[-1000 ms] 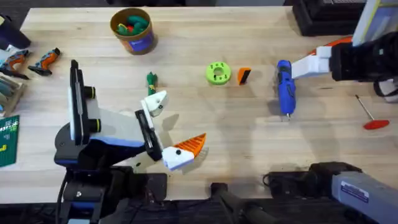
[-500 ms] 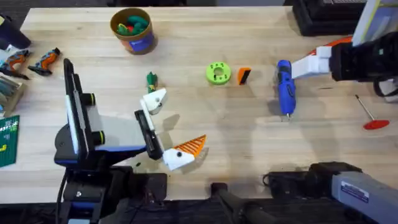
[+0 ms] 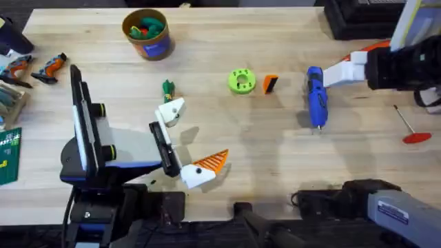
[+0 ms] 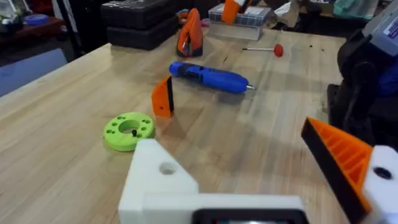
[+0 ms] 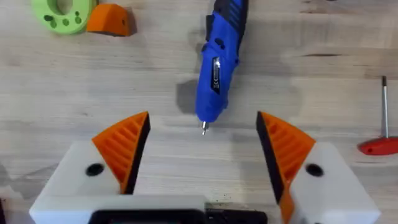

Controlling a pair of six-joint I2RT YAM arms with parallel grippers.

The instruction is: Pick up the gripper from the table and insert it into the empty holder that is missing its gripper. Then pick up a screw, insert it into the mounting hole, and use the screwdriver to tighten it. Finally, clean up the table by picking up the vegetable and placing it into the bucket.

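My right hand (image 5: pixel 202 155) hangs wide open over the desk (image 3: pixel 275 172), the bright blue pen-shaped screwdriver (image 5: pixel 217 68) just ahead of its orange pads. My left hand (image 3: pixel 187 141) is spread too, one white jaw bare: that's the holder (image 4: pixel 163 180). The small orange wedge-shaped gripper (image 3: pixel 270 84) sits right beside the lime-green round disc (image 3: pixel 241 81), so a sloppy reach could nudge both. The slim dark green toy vegetable (image 3: pixel 167 89) lies near the holder, and the brown-orange bucket (image 3: pixel 146 32) is well apart.
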